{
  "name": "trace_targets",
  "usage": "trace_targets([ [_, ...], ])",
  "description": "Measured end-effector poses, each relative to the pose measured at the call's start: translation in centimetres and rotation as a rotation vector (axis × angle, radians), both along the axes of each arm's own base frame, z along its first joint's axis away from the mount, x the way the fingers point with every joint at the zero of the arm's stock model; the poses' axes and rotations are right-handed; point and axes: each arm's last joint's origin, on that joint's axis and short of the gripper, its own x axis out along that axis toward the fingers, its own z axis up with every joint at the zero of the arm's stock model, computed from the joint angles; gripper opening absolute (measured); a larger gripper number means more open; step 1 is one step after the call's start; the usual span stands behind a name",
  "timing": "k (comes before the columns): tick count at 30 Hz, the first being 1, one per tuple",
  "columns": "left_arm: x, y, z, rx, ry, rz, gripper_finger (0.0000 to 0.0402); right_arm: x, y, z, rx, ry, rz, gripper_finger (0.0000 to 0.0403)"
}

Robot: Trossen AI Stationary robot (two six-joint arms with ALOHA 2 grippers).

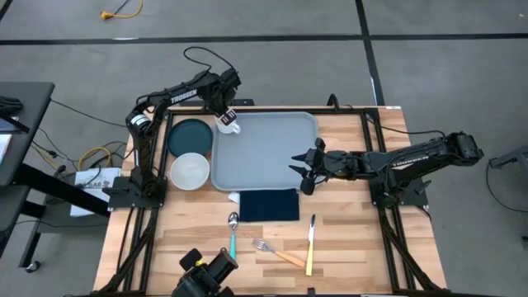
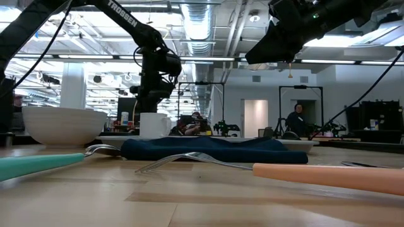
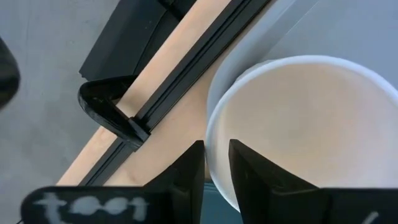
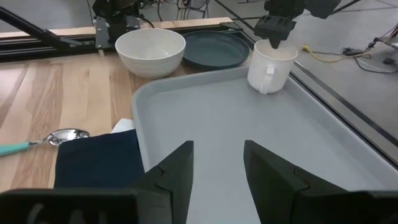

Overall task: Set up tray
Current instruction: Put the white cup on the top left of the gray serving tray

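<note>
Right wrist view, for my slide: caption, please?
Left gripper straddles white ceramic mug's rim in light grey-blue plastic tray's corner.

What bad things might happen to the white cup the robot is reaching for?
The left gripper straddles only one side of the white ceramic mug's rim, so the mug might tip or slip when lifted or let go. The mug stands in a corner of the light grey-blue plastic tray, right by the rim, so a nudge may push it over the edge. The right gripper hovers open over the tray and could bump it.
</note>
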Motion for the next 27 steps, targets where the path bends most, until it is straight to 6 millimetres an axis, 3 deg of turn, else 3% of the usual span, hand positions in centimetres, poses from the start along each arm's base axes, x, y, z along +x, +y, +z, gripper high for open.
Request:
trace_targets([
  [27, -0.18, -0.09, -0.01, 0.000, 0.038, -0.026, 0.0064, 0.01, 0.05, -0.02, 0.008, 0.002, 0.017, 0.0142],
])
